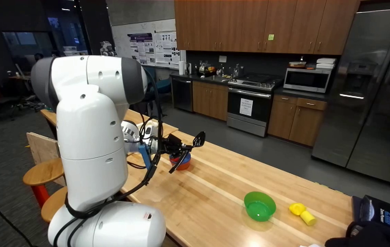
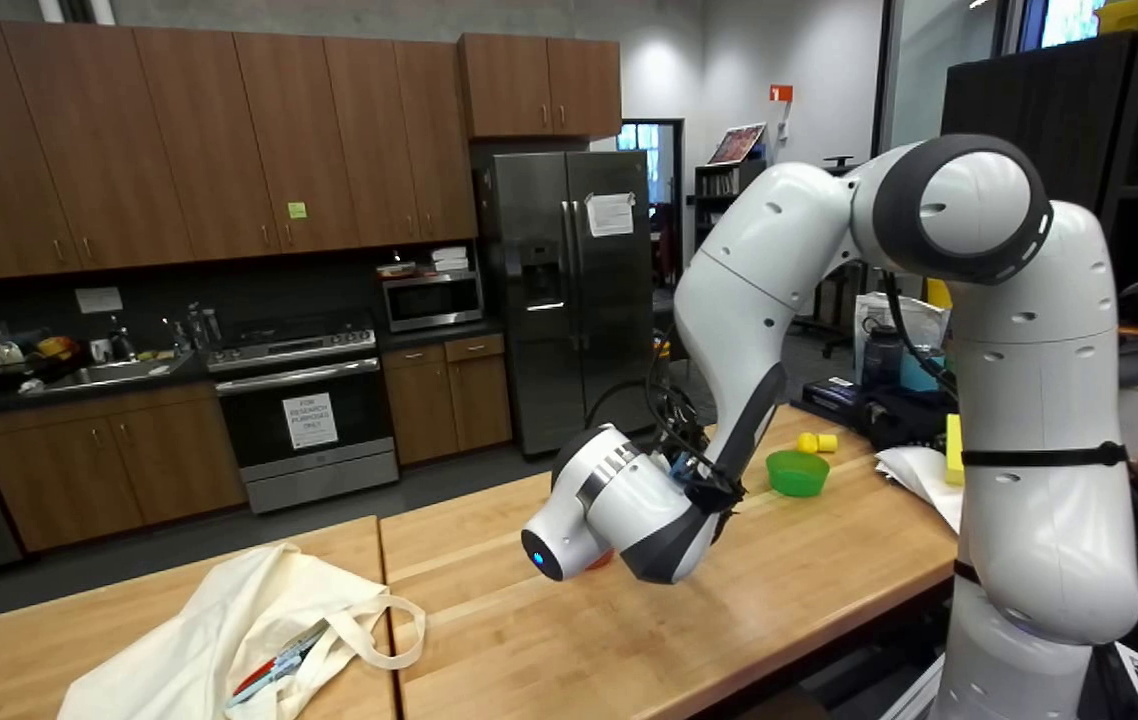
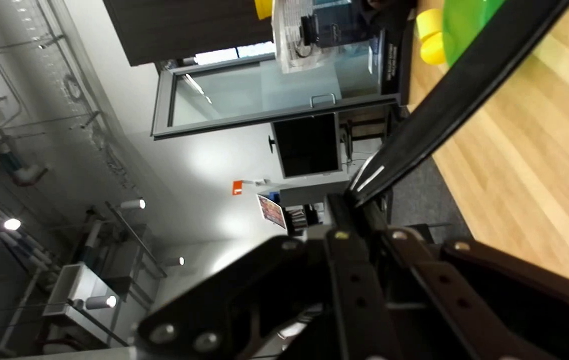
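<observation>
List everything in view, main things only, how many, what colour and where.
Table: two sections, light wood, foreground.
Utensil: one, black, in the gripper.
Container: one or a stack, unclear; red and blue, on table.
Bowl: one, green, on table.
Small object: apparently one, yellow, near bowl.
Box: one, black, near table end.
Tote bag: one, cream, mostly on one section.
Stools: two, wooden-topped, beside table.
Cabinets: several, brown, background.
Stove: one, silver and black, background.
Refrigerator: one, grey, background.
Microwave: one, silver, between stove and refrigerator.
Robot arm: one, white, beside table.
Gripper: one, black, shut on utensil.

Arm [image 2: 751, 285] sharply bent; hand [image 3: 355, 206] approx. horiz., clamped tight.
</observation>
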`<action>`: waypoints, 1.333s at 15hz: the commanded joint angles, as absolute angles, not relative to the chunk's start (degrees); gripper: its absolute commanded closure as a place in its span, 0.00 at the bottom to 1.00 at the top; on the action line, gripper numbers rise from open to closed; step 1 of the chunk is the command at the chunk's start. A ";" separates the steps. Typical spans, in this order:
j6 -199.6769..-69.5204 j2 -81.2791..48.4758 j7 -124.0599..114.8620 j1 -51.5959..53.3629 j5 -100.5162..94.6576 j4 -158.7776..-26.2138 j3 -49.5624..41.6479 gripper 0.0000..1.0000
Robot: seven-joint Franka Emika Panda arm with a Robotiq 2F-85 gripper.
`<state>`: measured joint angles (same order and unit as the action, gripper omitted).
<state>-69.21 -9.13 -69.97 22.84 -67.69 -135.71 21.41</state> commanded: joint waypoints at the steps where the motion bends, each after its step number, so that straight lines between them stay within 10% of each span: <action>1: -64.86 -7.54 -70.27 22.88 -67.19 -134.82 21.64 0.98; 20: -78.88 -3.38 -78.45 23.40 -60.67 -139.79 23.89 0.98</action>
<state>-75.61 -3.30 -84.35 27.21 -59.48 -142.29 27.63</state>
